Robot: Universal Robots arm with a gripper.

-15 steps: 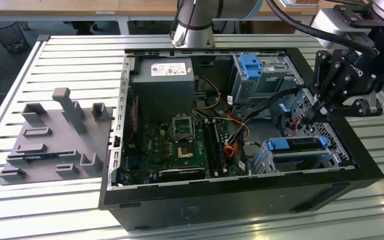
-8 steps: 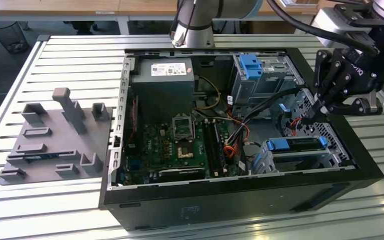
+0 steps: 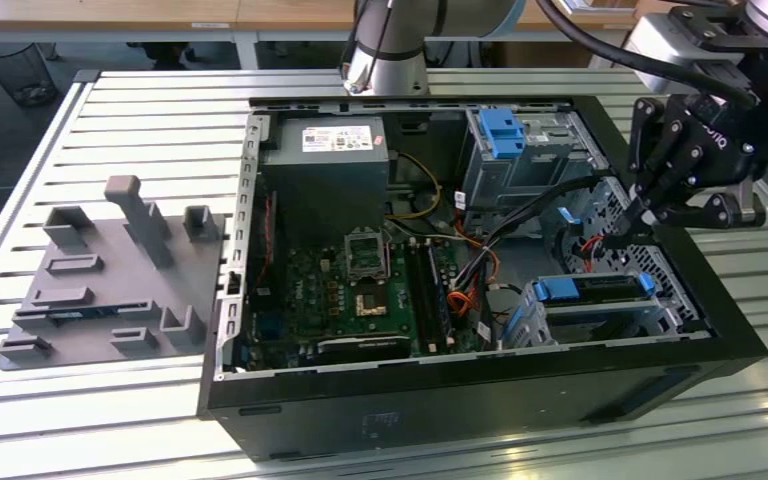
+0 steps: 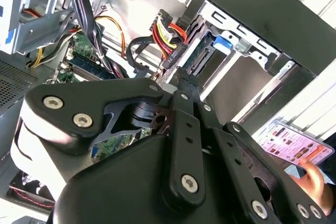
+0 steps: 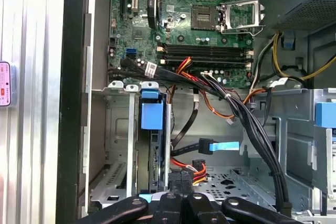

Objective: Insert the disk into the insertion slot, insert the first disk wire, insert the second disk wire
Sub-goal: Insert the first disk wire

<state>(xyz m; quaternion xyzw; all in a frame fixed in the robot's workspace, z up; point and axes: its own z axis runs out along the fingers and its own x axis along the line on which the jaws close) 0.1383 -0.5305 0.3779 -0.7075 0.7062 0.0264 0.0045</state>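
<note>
The disk (image 3: 595, 289), in its blue carrier, sits inside the insertion slot (image 3: 664, 310) at the case's front corner on the exterior view's right. In the first wrist view the disk (image 5: 153, 153) stands edge-on in the slot (image 5: 118, 150). My gripper (image 3: 620, 234) hangs just behind the disk, its fingers close together beside a black connector with red, yellow and black wires (image 5: 185, 170). In the second wrist view the gripper (image 4: 181, 77) is next to that connector (image 4: 172, 56) near the disk's end (image 4: 207, 51). A blue-tipped flat cable (image 5: 220, 146) lies loose nearby.
A taller metal bay with a blue latch (image 3: 504, 130) stands behind the slot. Black cable bundles (image 5: 247, 114) cross from the motherboard (image 3: 357, 280). A grey fixture block (image 3: 104, 280) sits on the exterior view's left. A hand holding a phone (image 4: 296, 148) is outside the case.
</note>
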